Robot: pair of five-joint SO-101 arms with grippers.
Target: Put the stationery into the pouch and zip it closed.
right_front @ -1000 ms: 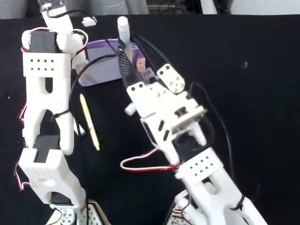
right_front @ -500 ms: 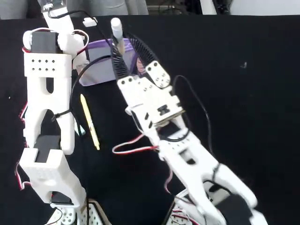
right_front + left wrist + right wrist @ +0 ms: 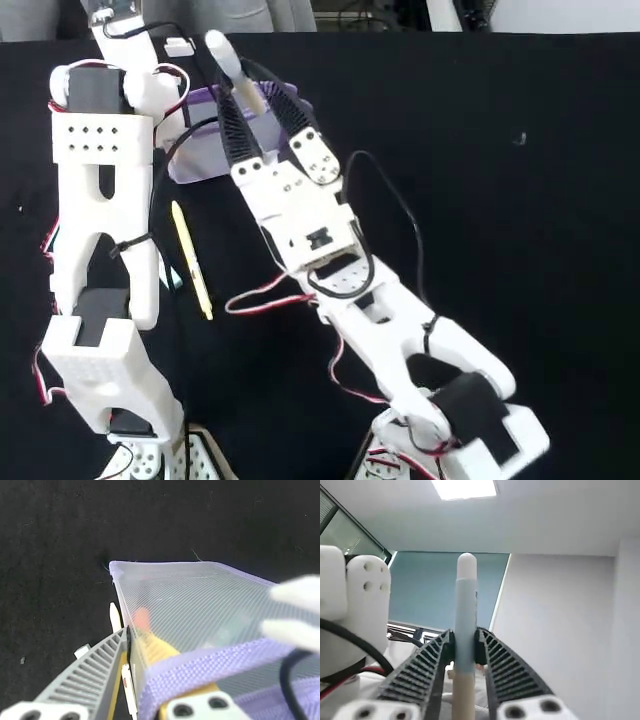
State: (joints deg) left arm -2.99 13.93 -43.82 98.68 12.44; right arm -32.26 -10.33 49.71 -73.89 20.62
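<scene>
Since 1 s ago the right pincer (image 3: 248, 92), clamped on a white pen (image 3: 228, 66), has been swung toward 10 o'clock, over the pouch (image 3: 205, 150). Pouch, at 11 o'clock on the surface (image 3: 520, 250), is pinched at the rim by the left pincer (image 3: 136, 642), prob. to keep it open.

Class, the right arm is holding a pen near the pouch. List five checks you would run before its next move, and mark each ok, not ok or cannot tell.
1. The right gripper is shut on the white round-capped pen: ok.
2. The left gripper is clamped on the edge of the purple-trimmed translucent mesh pouch: ok.
3. The pouch mouth is open wide enough for the pen: cannot tell.
4. The pen is lined up with the mouth: cannot tell; in the high view it tilts over the pouch.
5. The slim yellow pen is inside the pouch: not ok, it lies on the black table.
</scene>
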